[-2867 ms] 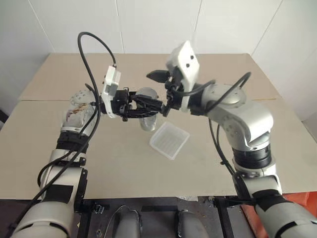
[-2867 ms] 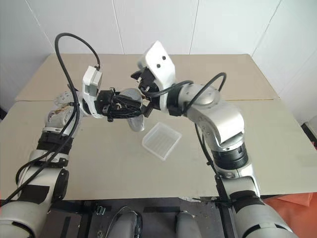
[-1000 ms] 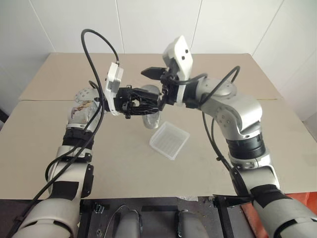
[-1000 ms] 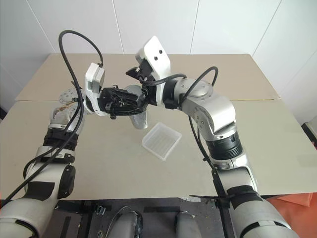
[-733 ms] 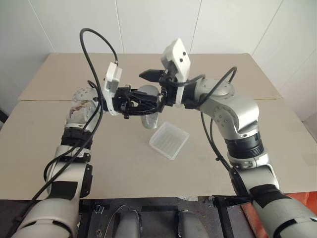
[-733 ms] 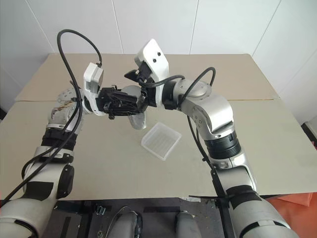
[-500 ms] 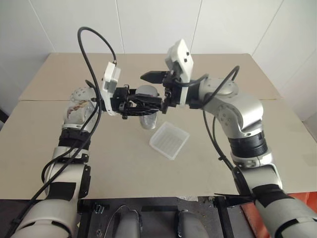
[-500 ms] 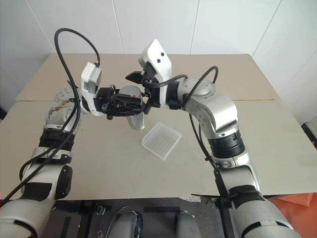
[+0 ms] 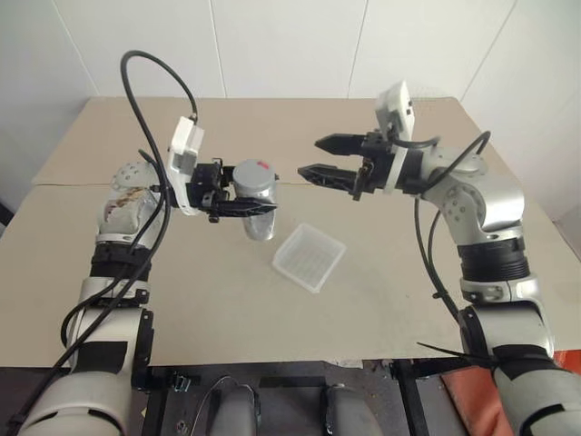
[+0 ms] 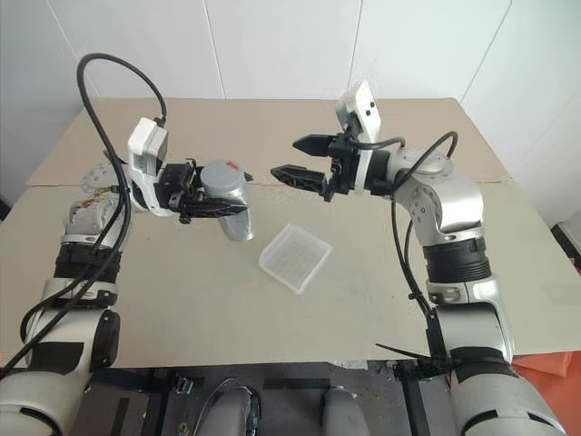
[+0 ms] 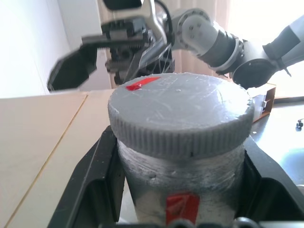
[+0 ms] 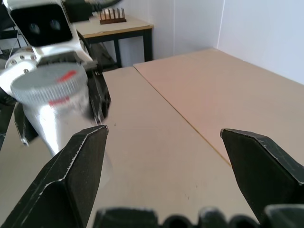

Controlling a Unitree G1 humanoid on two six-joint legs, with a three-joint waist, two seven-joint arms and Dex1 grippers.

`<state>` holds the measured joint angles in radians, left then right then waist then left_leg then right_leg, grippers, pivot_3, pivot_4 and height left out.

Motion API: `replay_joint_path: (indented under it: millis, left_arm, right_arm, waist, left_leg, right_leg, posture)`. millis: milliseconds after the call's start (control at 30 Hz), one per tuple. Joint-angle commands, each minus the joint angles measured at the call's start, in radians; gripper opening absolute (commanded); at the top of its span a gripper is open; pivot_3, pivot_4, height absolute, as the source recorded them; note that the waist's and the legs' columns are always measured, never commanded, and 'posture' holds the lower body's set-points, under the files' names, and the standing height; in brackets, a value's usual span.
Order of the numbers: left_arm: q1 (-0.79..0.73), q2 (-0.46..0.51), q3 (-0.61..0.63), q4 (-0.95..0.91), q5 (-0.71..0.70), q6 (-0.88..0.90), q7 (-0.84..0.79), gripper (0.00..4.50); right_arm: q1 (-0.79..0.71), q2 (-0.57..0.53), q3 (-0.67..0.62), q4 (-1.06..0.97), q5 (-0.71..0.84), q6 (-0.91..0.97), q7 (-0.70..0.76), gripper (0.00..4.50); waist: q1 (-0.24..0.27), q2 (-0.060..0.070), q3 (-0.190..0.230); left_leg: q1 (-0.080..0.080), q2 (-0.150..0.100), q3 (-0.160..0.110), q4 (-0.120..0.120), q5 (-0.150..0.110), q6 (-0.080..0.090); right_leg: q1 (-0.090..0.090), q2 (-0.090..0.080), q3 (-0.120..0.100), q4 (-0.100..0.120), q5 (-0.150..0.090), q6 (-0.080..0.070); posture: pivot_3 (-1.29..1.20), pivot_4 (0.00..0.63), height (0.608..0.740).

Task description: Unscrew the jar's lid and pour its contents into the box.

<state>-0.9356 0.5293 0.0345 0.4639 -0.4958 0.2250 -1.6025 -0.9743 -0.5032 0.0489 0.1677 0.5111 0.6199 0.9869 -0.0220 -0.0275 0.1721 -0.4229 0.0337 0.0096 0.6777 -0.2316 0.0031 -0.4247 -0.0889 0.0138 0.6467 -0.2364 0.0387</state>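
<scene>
Lid (image 11: 179,111) is seen on the jar (image 9: 255,193), gripped by the left pincer (image 9: 238,193). Right pincer (image 9: 313,156), spread and empty, is held at its 3 o'clock. Unscrewing and pouring into the box (image 9: 310,257) are left.

You are working in what looks like a robot test room or lab, not a home. A plain beige table (image 9: 182,300), made of flat boards butted together with visible seams, stands against bare white panelled walls (image 9: 290,45). The right wrist view shows a dark-framed side table (image 12: 118,29) with a small wooden rack (image 12: 112,15) on it beside more white wall. The left wrist view shows bright light beyond the table. An orange object (image 10: 545,372) sits at the lower right edge; you cannot tell what it is.
</scene>
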Motion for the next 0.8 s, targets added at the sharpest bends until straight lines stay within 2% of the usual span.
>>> replay_joint_path:
  millis: [33,233,367,800]
  left_arm:
    - [-0.004,0.022,0.027,-0.032,-0.018,0.006,0.002,2.48]
    - [-0.028,0.000,0.015,0.010,-0.011,-0.001,0.012,2.48]
    - [-0.043,-0.016,0.008,0.024,-0.007,-0.007,0.003,2.48]
    - [-0.035,-0.014,0.009,0.011,-0.009,-0.005,-0.008,2.48]
  right_arm:
    - [-0.024,-0.009,-0.049,-0.076,0.034,-0.015,0.019,4.47]
    - [-0.038,0.059,-0.044,-0.200,0.119,0.054,-0.003,4.47]
    - [-0.039,0.111,0.016,-0.230,0.102,0.067,-0.014,4.47]
    - [-0.142,0.213,0.100,-0.082,-0.002,0.011,-0.014,4.47]
  waist:
    - [-0.002,0.000,0.000]
    - [-0.001,0.000,0.000]
    - [0.004,0.000,0.000]
    - [0.003,0.000,0.000]
  left_leg:
    - [0.000,0.000,0.000,0.000,0.000,0.000]
    - [0.000,0.000,0.000,0.000,0.000,0.000]
    - [0.000,0.000,0.000,0.001,0.000,0.000]
    - [0.000,0.000,0.000,0.000,0.000,0.000]
  right_leg:
    - [0.000,0.000,0.000,0.000,0.000,0.000]
    - [0.000,0.000,0.000,0.000,0.000,0.000]
    - [0.001,0.000,0.000,0.001,0.000,0.000]
    - [0.000,0.000,0.000,0.000,0.000,0.000]
  posture:
    - [0.00,0.150,0.740]
    - [0.00,0.150,0.740]
    - [0.00,0.150,0.740]
    - [0.00,0.150,0.740]
